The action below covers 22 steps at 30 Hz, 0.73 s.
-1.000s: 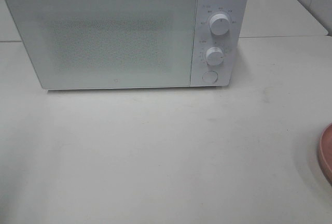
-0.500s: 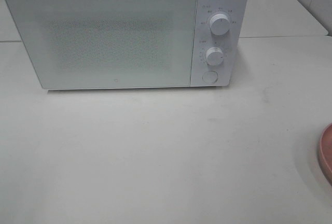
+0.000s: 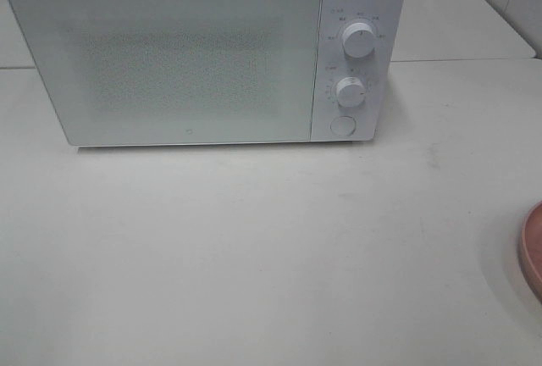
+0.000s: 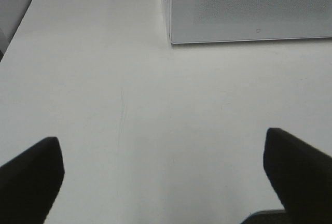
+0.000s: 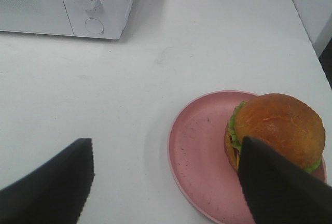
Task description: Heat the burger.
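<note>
The burger [image 5: 275, 128], with a glossy brown bun and a green lettuce frill, sits on the right side of a pink plate [image 5: 199, 151] in the right wrist view. My right gripper [image 5: 166, 182] hangs above the table with its black fingers [image 5: 52, 182] wide open, and one finger overlaps the burger's near edge in the picture. Nothing is between them. The white microwave [image 3: 203, 52] stands at the back with its door shut. My left gripper [image 4: 166, 182] is open over bare table in front of the microwave's [image 4: 249, 6] left corner. Neither gripper shows in the exterior view.
Two round knobs [image 3: 359, 40] and a round button [image 3: 342, 125] are on the microwave's right panel. Only a sliver of the pink plate [image 3: 532, 247] shows at the right edge of the exterior view. A seam between tables runs behind the microwave.
</note>
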Motion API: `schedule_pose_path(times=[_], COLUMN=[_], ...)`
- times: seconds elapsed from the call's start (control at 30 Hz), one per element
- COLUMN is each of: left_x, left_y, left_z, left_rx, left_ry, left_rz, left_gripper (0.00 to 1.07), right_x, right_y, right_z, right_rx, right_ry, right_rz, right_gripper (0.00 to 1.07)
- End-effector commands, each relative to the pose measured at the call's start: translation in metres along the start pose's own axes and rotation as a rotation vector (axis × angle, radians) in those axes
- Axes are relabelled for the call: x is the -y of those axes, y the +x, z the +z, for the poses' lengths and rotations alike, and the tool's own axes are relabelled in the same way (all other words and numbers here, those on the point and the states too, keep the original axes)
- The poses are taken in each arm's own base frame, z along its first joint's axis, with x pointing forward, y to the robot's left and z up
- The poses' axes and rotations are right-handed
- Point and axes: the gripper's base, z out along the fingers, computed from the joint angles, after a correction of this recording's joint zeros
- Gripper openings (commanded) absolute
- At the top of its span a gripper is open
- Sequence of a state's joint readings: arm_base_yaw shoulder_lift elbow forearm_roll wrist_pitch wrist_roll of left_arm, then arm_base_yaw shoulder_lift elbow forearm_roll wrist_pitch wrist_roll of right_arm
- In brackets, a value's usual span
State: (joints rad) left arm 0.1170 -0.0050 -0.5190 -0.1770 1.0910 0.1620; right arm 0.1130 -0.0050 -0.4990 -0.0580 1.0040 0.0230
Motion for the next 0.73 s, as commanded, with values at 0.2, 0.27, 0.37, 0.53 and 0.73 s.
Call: schedule_pose_path(times=[0.2, 0.27, 0.37, 0.53, 0.73], left_x=[0.0009, 0.0009, 0.0009, 0.0009, 0.0009], left_y=[0.0006, 0.0006, 0.0006, 0.0006, 0.0006], left_z=[-0.0032, -0.0032, -0.0032, -0.0032, -0.0032], left_rx=[0.038, 0.038, 0.038, 0.038, 0.038], left_ry=[0.0, 0.0, 0.0, 0.0, 0.0], left_rz=[-0.001, -0.001, -0.001, -0.001, -0.001], left_gripper=[1.0, 1.0, 1.0, 1.0, 1.0], right_x=[0.0, 0.0, 0.0, 0.0, 0.0], right_y=[0.0018, 0.0018, 0.0018, 0.0018, 0.0018], right_z=[-0.0021, -0.0021, -0.0021, -0.0021, -0.0021], right_rx=[0.025, 0.025, 0.025, 0.025, 0.025], right_ry=[0.006, 0.006, 0.006, 0.006, 0.006], right_rz=[0.006, 0.006, 0.006, 0.006, 0.006], right_gripper=[0.75, 0.75, 0.75, 0.75, 0.75])
